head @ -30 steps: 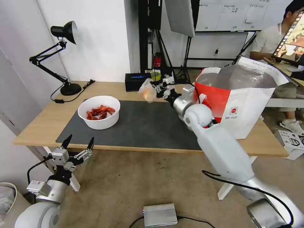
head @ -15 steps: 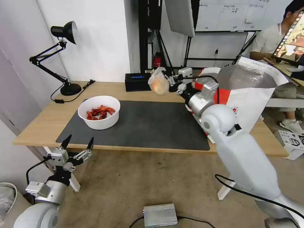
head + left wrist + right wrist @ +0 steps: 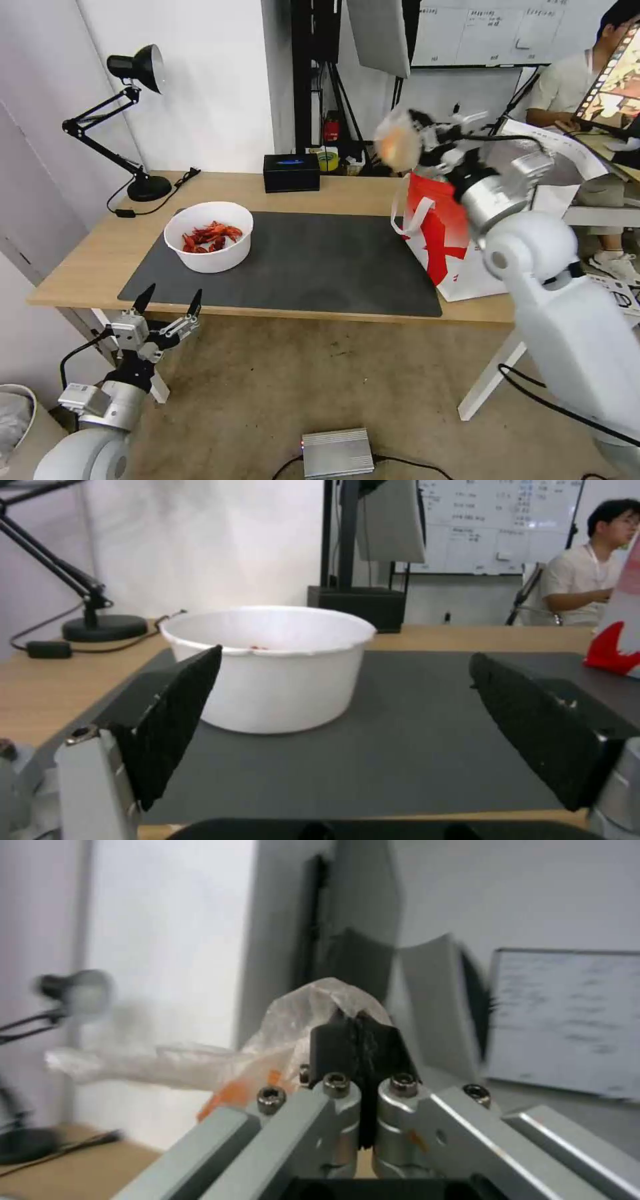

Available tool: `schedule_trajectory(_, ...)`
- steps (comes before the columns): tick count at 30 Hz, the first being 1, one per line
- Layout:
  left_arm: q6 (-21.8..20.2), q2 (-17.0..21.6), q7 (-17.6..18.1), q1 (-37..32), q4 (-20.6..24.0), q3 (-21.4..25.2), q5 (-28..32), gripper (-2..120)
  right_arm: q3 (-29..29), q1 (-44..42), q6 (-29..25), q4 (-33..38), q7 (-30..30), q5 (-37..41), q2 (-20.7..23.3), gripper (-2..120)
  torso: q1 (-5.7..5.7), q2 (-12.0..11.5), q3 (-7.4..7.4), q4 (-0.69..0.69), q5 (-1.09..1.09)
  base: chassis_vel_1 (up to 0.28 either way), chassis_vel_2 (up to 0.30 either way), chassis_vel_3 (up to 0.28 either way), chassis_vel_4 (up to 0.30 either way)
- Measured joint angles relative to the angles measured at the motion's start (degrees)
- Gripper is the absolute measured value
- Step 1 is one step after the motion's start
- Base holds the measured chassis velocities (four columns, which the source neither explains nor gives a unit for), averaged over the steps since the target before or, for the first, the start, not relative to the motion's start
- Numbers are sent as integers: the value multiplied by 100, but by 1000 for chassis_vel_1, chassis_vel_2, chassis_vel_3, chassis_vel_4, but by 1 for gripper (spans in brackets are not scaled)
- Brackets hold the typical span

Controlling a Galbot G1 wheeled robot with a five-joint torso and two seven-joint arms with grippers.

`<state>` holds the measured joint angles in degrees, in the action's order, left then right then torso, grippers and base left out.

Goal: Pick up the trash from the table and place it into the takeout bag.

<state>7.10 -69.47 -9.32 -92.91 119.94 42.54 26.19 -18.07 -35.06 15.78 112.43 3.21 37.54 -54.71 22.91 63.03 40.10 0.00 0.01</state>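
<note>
Jaws of the right gripper [image 3: 421, 137] stayed clamped on the baggie [image 3: 396, 141], which had risen to above the takeout bag [image 3: 443, 233]; left gripper [image 3: 167, 310] hung open.

Right gripper [image 3: 427, 137] is raised high above the table [image 3: 87, 257], apparently pinching a blurred clear baggie [image 3: 398, 143] just left of the takeout bag [image 3: 443, 230]. White bowl [image 3: 209, 237] sits left; left gripper [image 3: 167, 303] hangs spread at the near edge.
</note>
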Motion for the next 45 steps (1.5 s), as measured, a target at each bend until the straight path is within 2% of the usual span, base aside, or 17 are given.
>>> schedule_trajectory(2,0,-6,0,4,-3,-18,-10,100,-49,-5,-25,-16,16,0,33,0,0,0,0,0,0,0,0,0,0)
schedule_trajectory(7,0,-46,-1,40,-29,-194,-80,100,-677,-174,-279,-246,75,-260,350,0,0,0,0,0,0,0,0,0,0)
schedule_trajectory(14,0,-43,-1,70,-63,-310,-88,100,-1251,-409,-297,-562,105,-152,641,0,1,0,0,-1,1,0,0,0,0)
schedule_trajectory(22,18,-42,-3,98,-127,-352,-99,100,-1400,-530,-287,-940,83,-37,758,0,0,0,0,0,0,0,0,0,0)
schedule_trajectory(34,25,-27,-3,125,-170,-357,-80,100,-1399,-589,-155,-1281,91,215,651,0,0,0,0,0,0,0,0,0,0)
schedule_trajectory(43,26,-29,-3,126,-177,-330,-72,100,-1396,-614,171,-1143,-26,584,639,0,0,-1,0,0,-1,0,0,0,0)
schedule_trajectory(45,26,-29,-3,122,-176,-324,-70,100,-1402,-621,235,-1104,-66,645,638,3,0,0,0,0,-1,0,0,0,0)
